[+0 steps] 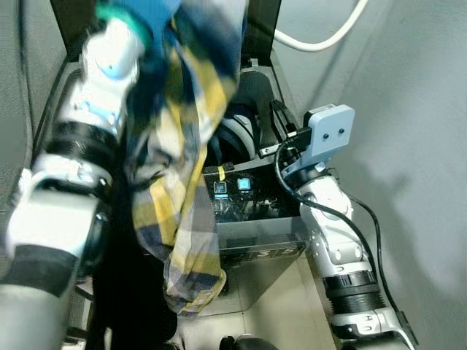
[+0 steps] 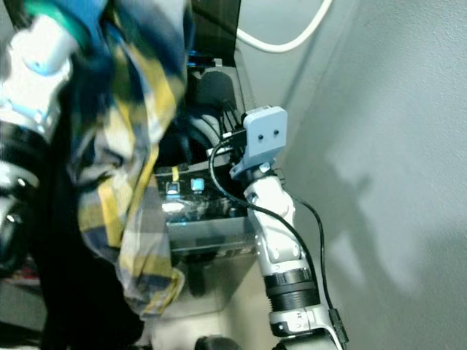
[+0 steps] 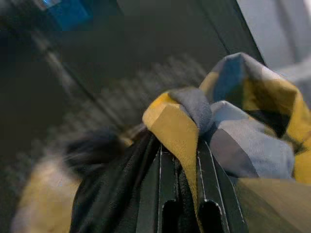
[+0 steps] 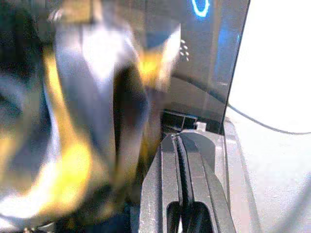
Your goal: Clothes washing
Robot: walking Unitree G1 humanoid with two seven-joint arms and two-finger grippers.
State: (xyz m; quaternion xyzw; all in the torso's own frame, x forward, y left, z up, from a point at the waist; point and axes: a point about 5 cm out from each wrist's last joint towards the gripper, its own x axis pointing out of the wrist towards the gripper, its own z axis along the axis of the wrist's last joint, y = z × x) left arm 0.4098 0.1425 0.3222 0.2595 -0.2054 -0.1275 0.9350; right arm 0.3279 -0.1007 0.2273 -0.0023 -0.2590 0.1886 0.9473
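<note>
A plaid shirt (image 1: 182, 168) was held high over the washing machine (image 1: 255, 219), clamped with a dark garment (image 3: 112, 194) in the left pincer (image 3: 180, 184). The right pincer (image 4: 181, 194), fingers pressed together on nothing, was kept beside the opening, apparently. The trailing hem could be snagged on the rim, spilling outside.

Plain grey wall (image 1: 408, 80) with soft shadows, white hose (image 1: 328, 36) across it.
</note>
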